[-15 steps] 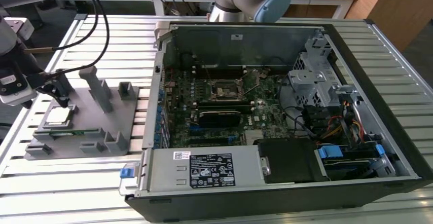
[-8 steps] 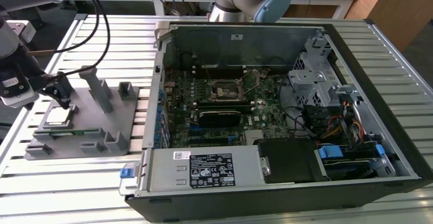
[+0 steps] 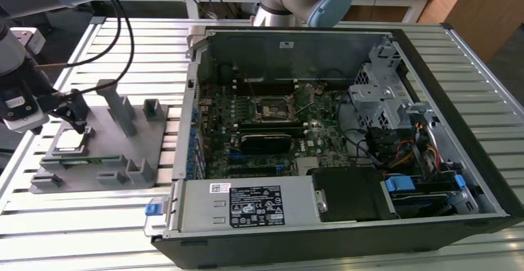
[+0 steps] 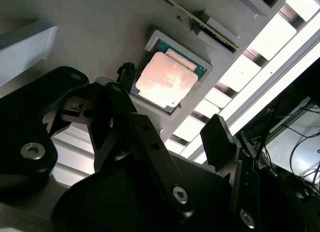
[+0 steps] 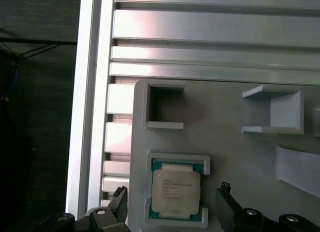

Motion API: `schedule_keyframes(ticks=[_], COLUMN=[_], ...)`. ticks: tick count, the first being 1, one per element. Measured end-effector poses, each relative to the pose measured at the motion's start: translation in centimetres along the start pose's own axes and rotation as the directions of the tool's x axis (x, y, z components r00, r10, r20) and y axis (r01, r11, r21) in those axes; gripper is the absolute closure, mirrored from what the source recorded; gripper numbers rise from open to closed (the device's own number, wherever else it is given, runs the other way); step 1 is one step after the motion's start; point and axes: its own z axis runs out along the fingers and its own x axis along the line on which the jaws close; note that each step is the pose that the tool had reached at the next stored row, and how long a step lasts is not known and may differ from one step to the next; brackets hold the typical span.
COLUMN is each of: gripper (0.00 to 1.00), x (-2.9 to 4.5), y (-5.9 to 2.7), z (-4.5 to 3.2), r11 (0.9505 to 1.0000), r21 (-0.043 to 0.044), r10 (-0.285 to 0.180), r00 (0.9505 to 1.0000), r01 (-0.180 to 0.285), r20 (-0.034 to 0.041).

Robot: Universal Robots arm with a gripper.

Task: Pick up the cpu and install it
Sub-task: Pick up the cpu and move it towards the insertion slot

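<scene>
I'm at the pick-up step: my gripper [image 5: 172,194] hangs with fingers apart, flanking the cpu [image 5: 176,192], which lies ungrasped in its recess near an edge of the grey holder [image 5: 225,122], so the grasp calls for square, level closing.

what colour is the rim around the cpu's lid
Teal-green, framing the silver lid of the cpu. It shows best in the first wrist view.
</scene>
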Motion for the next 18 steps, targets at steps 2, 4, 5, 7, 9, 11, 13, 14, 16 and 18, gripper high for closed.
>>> schedule_keyframes(ticks=[2, 4, 5, 7, 9, 11, 13, 14, 16, 18], gripper=[0.21, 0.21, 0.21, 0.21, 0.21, 0.21, 0.21, 0.21, 0.21, 0.21], x=[-0.01, -0.01, -0.01, -0.02, -0.03, -0.03, -0.04, -0.05, -0.06, -0.06], y=[-0.01, -0.02, -0.03, -0.04, -0.05, -0.06, -0.06, -0.07, -0.08, -0.09], z=[0.14, 0.29, 0.36, 0.52, 0.68, 0.86, 1.03, 1.14, 1.31, 1.49], r11=[1.0000, 1.0000, 1.0000, 1.0000, 1.0000, 1.0000, 0.9999, 0.9999, 0.9999, 0.9999], r21=[0.0000, 0.0000, 0.0003, 0.0014, 0.0041, 0.0066, 0.0071, 0.0070, 0.0069, 0.0069], r10=[0.000, 0.000, 0.000, 0.000, 0.002, 0.004, 0.009, 0.012, 0.014, 0.014], r00=[1.0000, 1.0000, 1.0000, 1.0000, 1.0000, 1.0000, 1.0000, 0.9999, 0.9999, 0.9999], r01=[0.000, 0.000, 0.000, 0.000, -0.002, -0.004, -0.009, -0.012, -0.014, -0.014], r20=[0.0001, 0.0001, 0.0001, 0.0002, 0.0001, 0.0001, 0.0003, 0.0004, 0.0006, 0.0006])
